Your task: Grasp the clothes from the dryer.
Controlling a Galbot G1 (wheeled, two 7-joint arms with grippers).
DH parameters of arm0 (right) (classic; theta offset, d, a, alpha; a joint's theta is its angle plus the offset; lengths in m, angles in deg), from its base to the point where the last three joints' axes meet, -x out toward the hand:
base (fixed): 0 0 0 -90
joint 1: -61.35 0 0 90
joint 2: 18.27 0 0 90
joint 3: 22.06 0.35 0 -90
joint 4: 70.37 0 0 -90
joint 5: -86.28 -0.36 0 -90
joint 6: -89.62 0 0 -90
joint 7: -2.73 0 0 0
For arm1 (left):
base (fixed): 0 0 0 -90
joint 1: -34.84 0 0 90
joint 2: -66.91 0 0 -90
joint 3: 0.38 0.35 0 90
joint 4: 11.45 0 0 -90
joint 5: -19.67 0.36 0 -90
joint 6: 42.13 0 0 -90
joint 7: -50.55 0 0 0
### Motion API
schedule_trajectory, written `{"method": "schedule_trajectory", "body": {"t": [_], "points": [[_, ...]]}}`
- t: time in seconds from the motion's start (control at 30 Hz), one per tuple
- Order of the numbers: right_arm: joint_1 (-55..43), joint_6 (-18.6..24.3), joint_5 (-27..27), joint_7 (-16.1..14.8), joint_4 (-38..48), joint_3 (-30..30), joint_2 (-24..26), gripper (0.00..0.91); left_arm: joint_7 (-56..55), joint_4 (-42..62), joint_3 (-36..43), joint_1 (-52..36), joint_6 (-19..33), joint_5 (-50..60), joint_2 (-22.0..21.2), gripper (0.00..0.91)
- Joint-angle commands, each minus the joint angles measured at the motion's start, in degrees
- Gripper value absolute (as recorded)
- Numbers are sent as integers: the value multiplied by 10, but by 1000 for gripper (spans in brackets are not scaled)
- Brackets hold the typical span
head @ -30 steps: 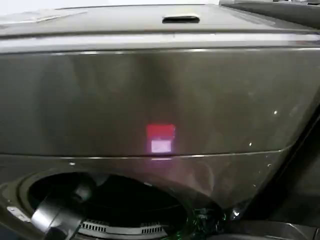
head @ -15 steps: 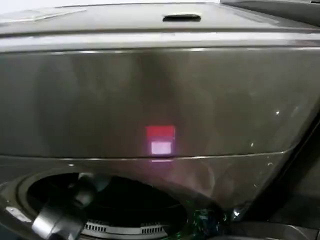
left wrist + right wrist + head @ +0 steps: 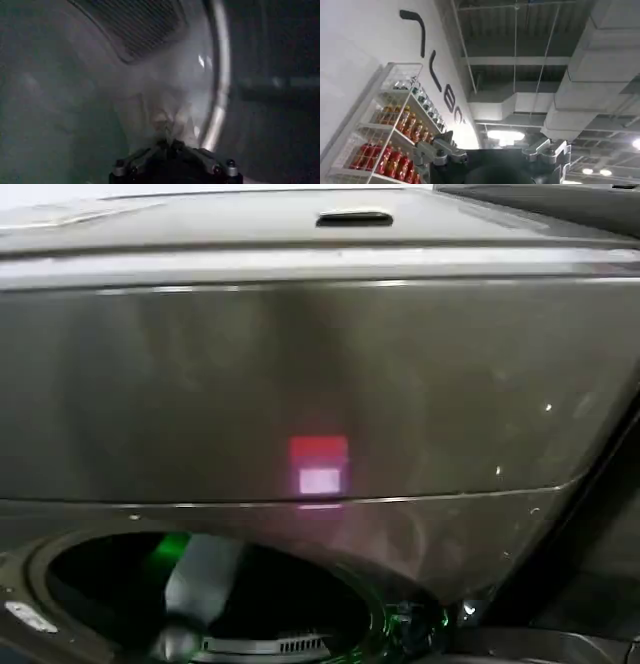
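The dryer (image 3: 320, 374) is a big dark bronze-grey machine with a red-pink light (image 3: 320, 464) on its front. Its round porthole (image 3: 60, 559) stands open at the bottom of the head view, and my left arm (image 3: 200, 579) reaches down into it. In the left wrist view, inside the drum, the clothes (image 3: 165, 100) are a pale wrinkly bundle right at my left gripper (image 3: 170, 146), whose fingers meet on the fabric. My right gripper (image 3: 492, 150) is parked away from the dryer, pointing up at a ceiling, jaws spread with nothing between them.
A perforated vent panel (image 3: 140, 25) and a shiny curved rim (image 3: 220, 75) lie close round the clothes in the drum. A slot handle (image 3: 355, 219) sits on the dryer's top. A wire shelf of bottles (image 3: 390, 140) stands beside the right gripper.
My left arm has shifted inside the porthole: the dark rounded wrist seen low on the left has given way to a grey arm link nearer the middle, with a green glow.
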Motion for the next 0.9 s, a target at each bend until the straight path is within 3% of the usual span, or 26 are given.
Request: {"method": "schedule_trajectory", "body": {"t": [0.03,0.27,0.9], "points": [[-4,-5,3,-3,-4,-5,-3,907,-155,-214,-64,138,97,-56,-19,0],[-4,2,17,-7,0,-5,-5,907,-181,-300,-74,219,142,-17,-24,0],[1,16,14,-9,-2,2,-6,907,-171,-278,-72,202,54,-11,-22,0]]}}
